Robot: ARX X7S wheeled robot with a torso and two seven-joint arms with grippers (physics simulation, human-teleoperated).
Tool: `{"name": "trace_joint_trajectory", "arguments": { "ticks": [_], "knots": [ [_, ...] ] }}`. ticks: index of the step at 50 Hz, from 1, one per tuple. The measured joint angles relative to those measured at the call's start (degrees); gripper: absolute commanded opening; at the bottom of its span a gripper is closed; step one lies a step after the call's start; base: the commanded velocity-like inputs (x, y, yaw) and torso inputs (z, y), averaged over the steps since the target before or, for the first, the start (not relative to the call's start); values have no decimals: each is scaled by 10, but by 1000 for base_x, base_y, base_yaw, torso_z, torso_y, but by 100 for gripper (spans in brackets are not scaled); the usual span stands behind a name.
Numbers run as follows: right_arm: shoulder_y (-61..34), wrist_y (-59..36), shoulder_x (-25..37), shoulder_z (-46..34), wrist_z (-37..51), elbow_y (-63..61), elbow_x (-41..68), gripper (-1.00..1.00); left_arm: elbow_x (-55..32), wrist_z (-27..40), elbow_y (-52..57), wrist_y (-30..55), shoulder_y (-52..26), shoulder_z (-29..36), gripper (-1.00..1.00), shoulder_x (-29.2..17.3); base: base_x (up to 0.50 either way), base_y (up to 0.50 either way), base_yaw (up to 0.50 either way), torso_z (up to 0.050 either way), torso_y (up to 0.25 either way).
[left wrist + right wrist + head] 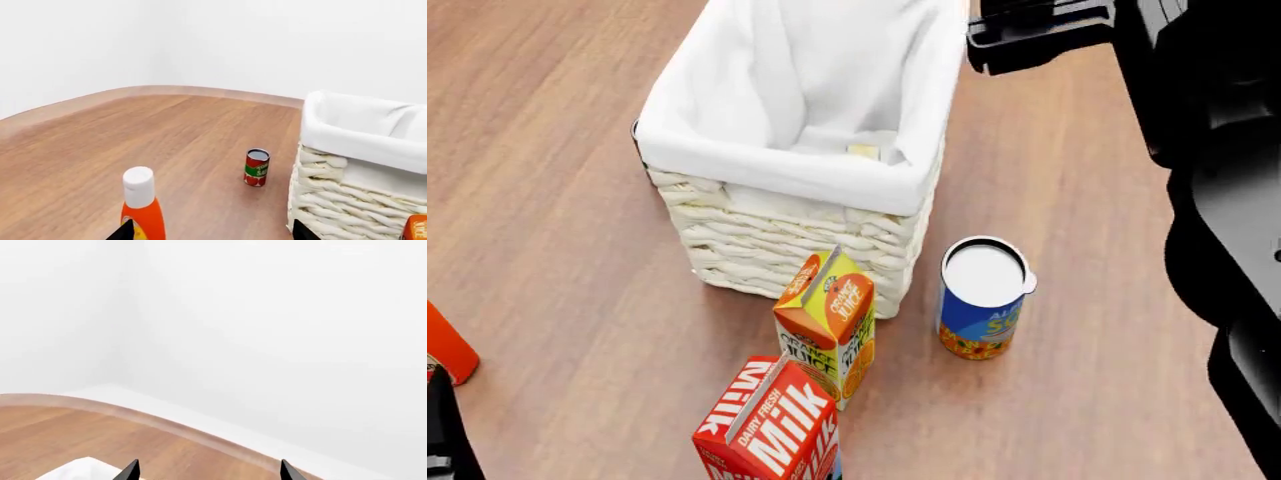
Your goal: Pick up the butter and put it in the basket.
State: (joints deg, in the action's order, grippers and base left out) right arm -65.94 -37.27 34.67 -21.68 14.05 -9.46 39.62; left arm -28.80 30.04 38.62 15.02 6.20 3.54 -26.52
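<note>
Head view shows the right gripper (1030,35) beside the basket (787,165), fingers apart and empty, butter (864,151) seemingly lying inside below; the drop looks done, so retreat comes next.

Right wrist view, contents:

- Right gripper (209,471): only two dark fingertips (131,472) show, at about 7 and 5 o'clock along the lower edge, set well apart with a clear gap between them; nothing lies between them.
- Basket (77,470): a small white corner of the cloth liner, at about 7 o'clock, just beside one fingertip.
- Wooden tabletop (60,432): brown wood filling the 8 o'clock area, ending in a curved edge that runs toward 5 o'clock.
- White wall (267,330): plain, covering everything from 9 through 12 to 4 o'clock.
</note>
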Motion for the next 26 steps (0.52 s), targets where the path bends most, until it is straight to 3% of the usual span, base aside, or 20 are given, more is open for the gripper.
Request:
{"name": "trace_joint_trajectory", "arguments": {
  "ticks": [26],
  "knots": [
    [200, -48, 100, 108, 153, -320, 121, 100, -34, -1, 116, -52, 72, -81, 100, -45, 0, 0, 0, 0, 0]
  ]
}}
